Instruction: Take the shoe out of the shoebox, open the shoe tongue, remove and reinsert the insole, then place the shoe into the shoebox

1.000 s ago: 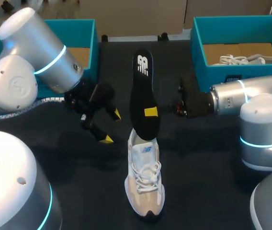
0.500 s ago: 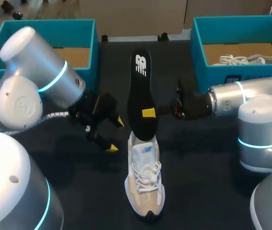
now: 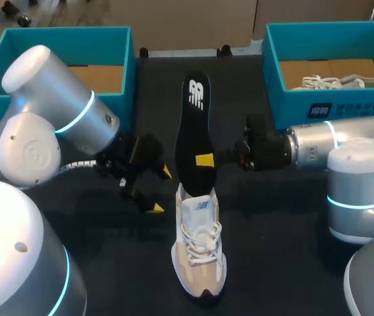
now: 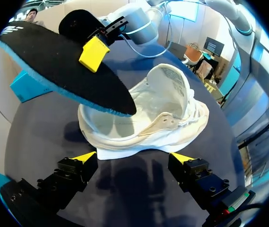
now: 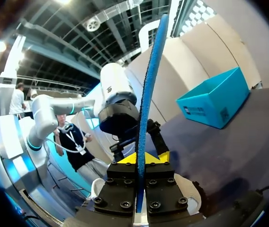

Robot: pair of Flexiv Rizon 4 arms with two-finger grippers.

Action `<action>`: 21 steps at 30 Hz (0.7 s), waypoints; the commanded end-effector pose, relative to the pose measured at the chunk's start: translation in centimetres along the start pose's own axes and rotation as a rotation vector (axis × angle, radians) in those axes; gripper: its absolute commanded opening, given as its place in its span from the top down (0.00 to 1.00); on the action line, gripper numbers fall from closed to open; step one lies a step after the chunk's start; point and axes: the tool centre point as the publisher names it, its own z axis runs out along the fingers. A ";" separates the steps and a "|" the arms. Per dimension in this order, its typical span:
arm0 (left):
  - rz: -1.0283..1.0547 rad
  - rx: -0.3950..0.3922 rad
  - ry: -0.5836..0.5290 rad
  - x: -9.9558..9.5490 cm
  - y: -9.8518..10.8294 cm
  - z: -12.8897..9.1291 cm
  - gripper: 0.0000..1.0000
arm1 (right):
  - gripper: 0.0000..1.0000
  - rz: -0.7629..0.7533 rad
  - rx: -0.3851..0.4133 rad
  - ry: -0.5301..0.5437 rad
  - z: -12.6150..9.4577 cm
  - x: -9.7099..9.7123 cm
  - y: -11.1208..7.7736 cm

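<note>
Progress looks to be about midway. The shoe (image 3: 199, 257) is out of its box and stands upright on the table (image 3: 272, 217), between the middle and the near edge, with its toe toward the near edge. In the left wrist view its tongue is lifted and the mouth gapes wide, so that step seems done.

The black insole (image 3: 193, 131) is almost wholly out. It is held up on a slant, with its lower end at the shoe's mouth and the rest rising toward the far edge. The right gripper (image 3: 205, 160) has its fingers pinching the insole across its thickness, one yellow tip on each face. The left gripper (image 3: 159, 191) is just beside the shoe's heel, its fingers spread wide and holding nothing.

What is left, as I judge it: seating the insole fully — I cannot tell whether it is coming out or going back in — then putting the shoe in a box.

The count:
- Two teal shoeboxes, the left shoebox (image 3: 126, 72) at the far left corner and the right shoebox (image 3: 272, 72) at the far right corner.
- Two shoes, the second shoe (image 3: 345, 82) lying in the right box.
- One insole.
- Two arms.
</note>
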 end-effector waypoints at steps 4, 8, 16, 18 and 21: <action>-0.007 -0.019 -0.001 0.0 -0.3 0.8 0.00 | 1.00 -0.016 -0.032 -0.025 1.0 0.4 0.0; -0.007 -0.019 -0.001 0.0 -0.3 0.8 0.00 | 1.00 -0.030 -0.047 -0.030 1.2 0.6 0.0; -0.007 -0.019 -0.001 0.0 -0.3 0.8 0.00 | 1.00 -0.035 -0.099 -0.055 1.2 0.3 -0.4; -0.007 -0.019 -0.001 0.0 -0.3 0.8 0.00 | 1.00 -0.035 -0.109 -0.065 1.1 0.2 -0.5; -0.007 -0.019 -0.001 0.0 -0.3 0.8 0.00 | 1.00 -0.036 -0.117 -0.070 1.0 0.1 -0.9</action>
